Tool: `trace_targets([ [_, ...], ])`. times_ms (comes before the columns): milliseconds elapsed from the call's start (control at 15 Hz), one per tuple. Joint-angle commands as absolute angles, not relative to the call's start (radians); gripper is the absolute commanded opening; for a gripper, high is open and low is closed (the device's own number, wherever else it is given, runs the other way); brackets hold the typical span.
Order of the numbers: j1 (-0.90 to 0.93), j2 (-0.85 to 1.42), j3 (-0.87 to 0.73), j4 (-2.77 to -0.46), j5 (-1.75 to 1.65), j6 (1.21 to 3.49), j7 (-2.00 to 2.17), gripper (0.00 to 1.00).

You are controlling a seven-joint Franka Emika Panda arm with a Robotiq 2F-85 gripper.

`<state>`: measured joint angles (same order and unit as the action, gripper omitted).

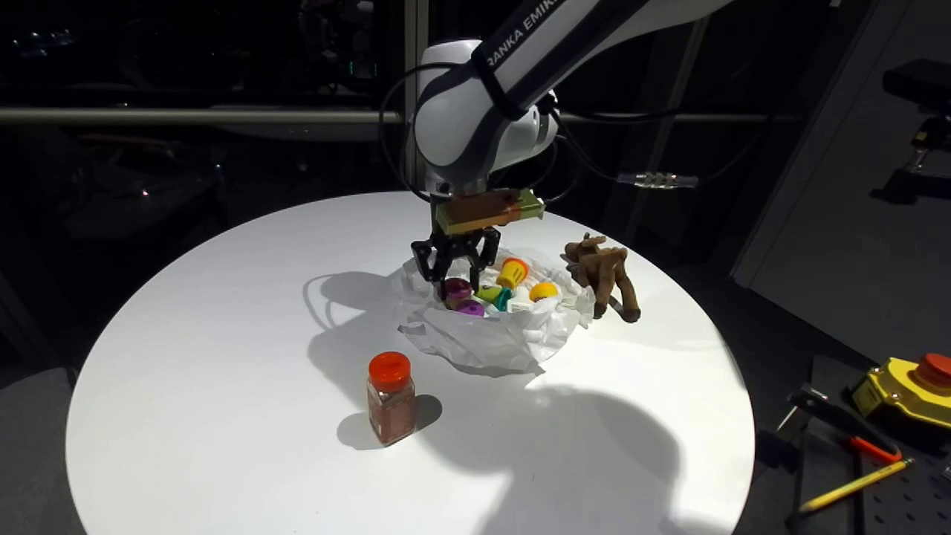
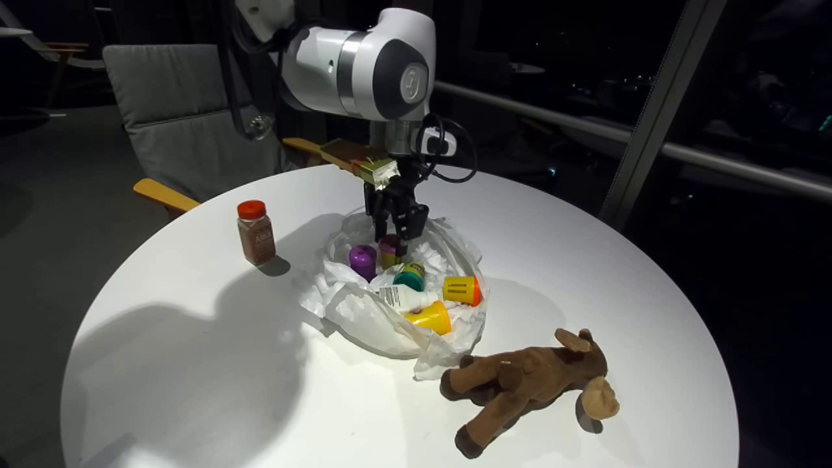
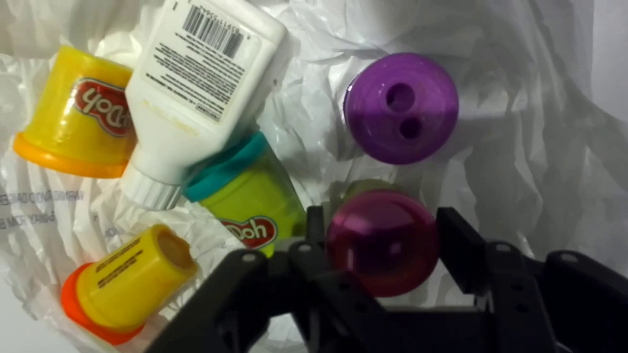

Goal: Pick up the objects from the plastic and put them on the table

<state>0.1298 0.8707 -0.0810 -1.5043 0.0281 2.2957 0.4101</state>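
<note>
Gripper grasps maroon-lidded tub; lifting risks dragging the plastic bag around it, should a fold snag.

both exterior views overlook the table; wrist looks down

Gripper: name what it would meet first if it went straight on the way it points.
Probably the maroon-lidded tub: the gripper points down, its jaws either side of the maroon lid. Depth is unclear; the green tub beside one jaw might be met first.
</note>
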Motion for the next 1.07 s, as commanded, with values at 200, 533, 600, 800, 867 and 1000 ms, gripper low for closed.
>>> trace_targets([
  [200,0.117,0.849,-0.080,-1.508,0.033,2.270,0.400,0.28],
  [533,0.161,0.697,-0.120,-1.649,-0.003,2.340,0.456,0.28],
  [600,0.171,0.651,-0.127,-1.695,-0.014,2.353,0.466,0.28],
  [800,0.202,0.510,-0.141,-1.841,-0.061,2.361,0.495,0.28],
  [867,0.207,0.467,-0.137,-1.887,-0.079,2.354,0.498,0.28],
  [1000,0.220,0.388,-0.122,-1.987,-0.118,2.357,0.498,0.28],
])
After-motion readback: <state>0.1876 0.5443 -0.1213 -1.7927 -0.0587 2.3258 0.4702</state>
